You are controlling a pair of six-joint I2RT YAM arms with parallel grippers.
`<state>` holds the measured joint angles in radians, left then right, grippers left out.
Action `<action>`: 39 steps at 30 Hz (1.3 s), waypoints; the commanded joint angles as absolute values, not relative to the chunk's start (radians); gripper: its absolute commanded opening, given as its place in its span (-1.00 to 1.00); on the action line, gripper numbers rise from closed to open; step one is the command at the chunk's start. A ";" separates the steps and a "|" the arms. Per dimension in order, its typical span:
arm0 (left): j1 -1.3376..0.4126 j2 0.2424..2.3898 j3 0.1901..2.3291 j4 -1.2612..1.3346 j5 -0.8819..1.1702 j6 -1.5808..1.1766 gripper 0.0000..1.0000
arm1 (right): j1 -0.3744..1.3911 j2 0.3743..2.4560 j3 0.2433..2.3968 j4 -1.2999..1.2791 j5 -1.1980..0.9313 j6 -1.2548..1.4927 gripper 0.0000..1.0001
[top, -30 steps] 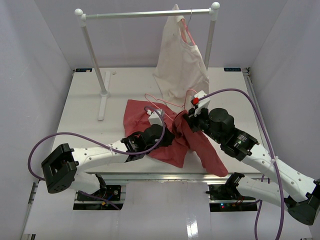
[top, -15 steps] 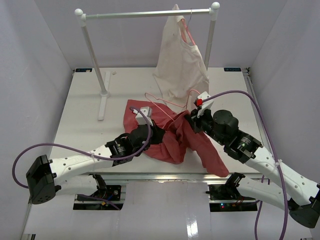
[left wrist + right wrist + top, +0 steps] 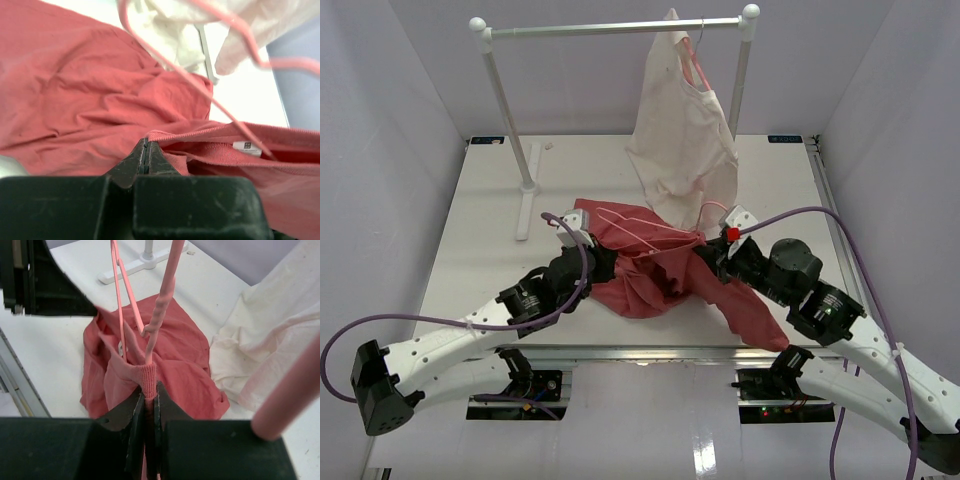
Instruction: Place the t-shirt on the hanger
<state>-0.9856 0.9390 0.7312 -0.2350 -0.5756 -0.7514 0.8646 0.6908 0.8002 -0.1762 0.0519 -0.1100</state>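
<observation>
The salmon t-shirt (image 3: 655, 278) lies bunched on the table's near middle, its collar stretched between my two grippers. My left gripper (image 3: 602, 262) is shut on the collar's edge (image 3: 172, 135) at the shirt's left side. Shut as well, my right gripper (image 3: 713, 257) pinches the ribbed collar (image 3: 149, 377) at the right, with a wire of the hanger rising out of that fold. The thin pink hanger (image 3: 645, 222) lies across the top of the shirt between the grippers. In the left wrist view the hanger (image 3: 200, 90) crosses above the cloth. The right wrist view has the hanger (image 3: 161, 315) running upward.
A cream garment (image 3: 680, 140) hangs from the white rack's rail (image 3: 610, 27) at the back right, its hem reaching the table just behind the shirt. The rack's left post and foot (image 3: 525, 205) stand behind my left arm. A long fold of shirt (image 3: 750, 320) trails toward the near edge.
My left gripper has drawn left and up with the collar. The right gripper has shifted right and nearer. The collar is stretched wider and the hanger lies over it.
</observation>
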 commanded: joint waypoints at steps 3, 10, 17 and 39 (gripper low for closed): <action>-0.907 0.869 0.813 -0.288 -0.541 -0.657 -1.00 | 0.863 0.635 0.784 -0.127 -0.023 -0.183 -0.84; -0.855 0.858 0.944 -0.384 -0.515 -0.581 -1.00 | 0.864 0.641 0.770 -0.123 -0.039 -0.200 -0.84; -0.836 0.841 1.035 -0.485 -0.497 -0.505 -1.00 | 0.863 0.617 0.755 -0.114 0.073 -0.222 -0.84; -0.836 0.986 0.897 -0.297 -0.040 -0.502 0.04 | 0.865 0.771 0.842 -0.082 0.093 -0.093 -0.85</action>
<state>-0.8394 0.9439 0.9058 -0.3583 -0.0878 -0.4698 0.8642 0.7856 0.8009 -0.1572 0.0661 -0.1215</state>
